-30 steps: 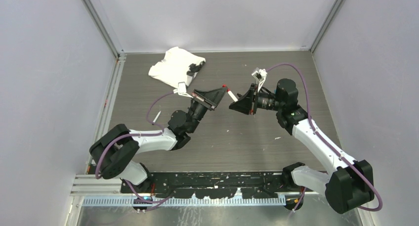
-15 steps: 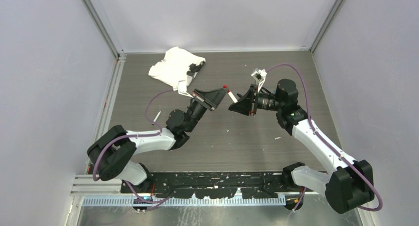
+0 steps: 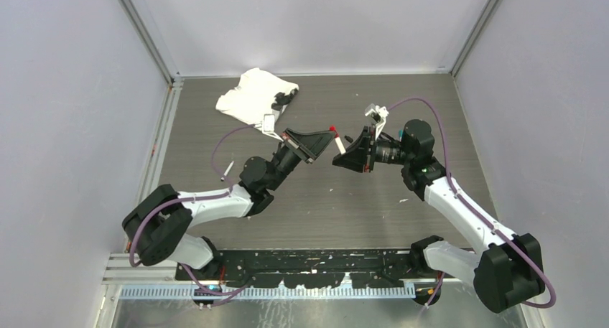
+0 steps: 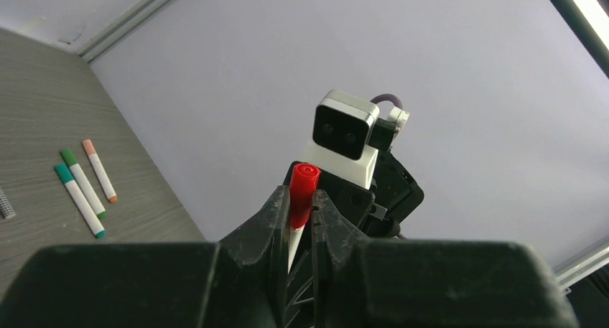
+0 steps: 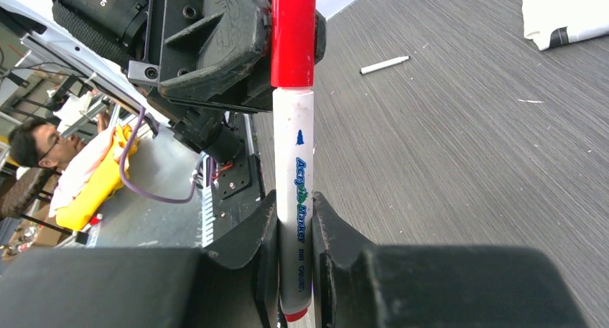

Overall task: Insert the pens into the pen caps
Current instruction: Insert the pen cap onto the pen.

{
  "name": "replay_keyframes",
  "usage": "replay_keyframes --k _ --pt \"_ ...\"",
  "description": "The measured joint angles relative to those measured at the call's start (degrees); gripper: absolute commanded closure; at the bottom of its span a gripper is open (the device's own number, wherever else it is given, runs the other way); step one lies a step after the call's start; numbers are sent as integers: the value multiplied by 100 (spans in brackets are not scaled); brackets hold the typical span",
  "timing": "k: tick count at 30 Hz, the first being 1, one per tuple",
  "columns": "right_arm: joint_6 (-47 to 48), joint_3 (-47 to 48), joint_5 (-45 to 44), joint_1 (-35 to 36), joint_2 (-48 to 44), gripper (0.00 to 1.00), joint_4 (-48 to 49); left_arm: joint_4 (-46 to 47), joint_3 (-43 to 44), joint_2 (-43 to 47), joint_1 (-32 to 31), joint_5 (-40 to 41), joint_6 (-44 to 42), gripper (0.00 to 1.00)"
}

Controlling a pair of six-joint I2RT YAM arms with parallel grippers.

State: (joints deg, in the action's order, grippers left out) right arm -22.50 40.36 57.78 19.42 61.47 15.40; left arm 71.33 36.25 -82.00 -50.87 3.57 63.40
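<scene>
Red cap point(image 4: 302, 188) sits on the white pen point(image 5: 295, 191), held aloft over mid-table point(image 3: 323, 202) toward the far edge; left gripper point(image 4: 299, 204) clenched on the cap; right gripper point(image 5: 294, 212) clenched on the barrel.

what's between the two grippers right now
One marker spans the gap: the left gripper pinches its red cap, the right gripper its white barrel. Clearest in the right wrist view.
</scene>
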Motion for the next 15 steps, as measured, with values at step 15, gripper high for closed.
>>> replay_keyframes --k 15 --pt "-367 -157 85 -15 66 99 1084 -1248 -234 1156 -151 -341 -538 58"
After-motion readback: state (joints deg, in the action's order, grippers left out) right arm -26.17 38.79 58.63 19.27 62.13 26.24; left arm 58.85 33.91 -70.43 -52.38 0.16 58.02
